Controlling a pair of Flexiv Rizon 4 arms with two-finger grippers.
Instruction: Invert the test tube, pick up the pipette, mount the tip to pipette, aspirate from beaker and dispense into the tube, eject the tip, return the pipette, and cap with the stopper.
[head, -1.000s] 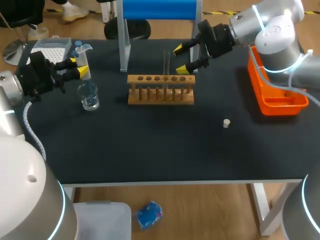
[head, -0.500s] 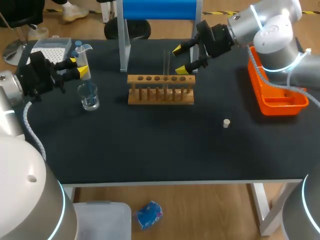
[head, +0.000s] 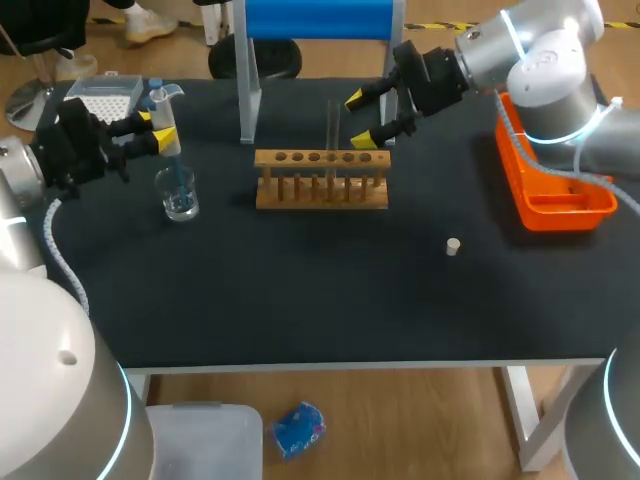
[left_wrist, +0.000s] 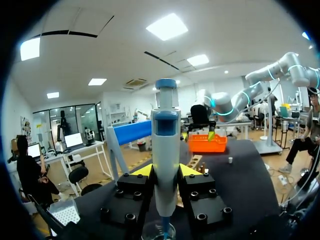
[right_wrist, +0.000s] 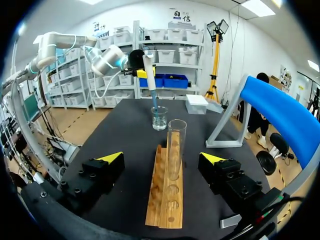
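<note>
Wooden rack (head: 322, 180), far centre of bench (head: 300, 290): 1 test tube (head: 333, 125) upright in it; right gripper (head: 362, 118) released, fingers short of the tube, apart from it. Far left: left gripper (head: 150, 133) grasping pipette (head: 165, 120), blue tip inside beaker (head: 178, 193). Stopper (head: 453, 246): near right.

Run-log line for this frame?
left gripper: shut on pipette, tip in beaker | right gripper: open, beside test tube in rack | stopper: on table

One pipette (left_wrist: 165, 150), one beaker (head: 179, 195), one stopper (head: 453, 246)
</note>
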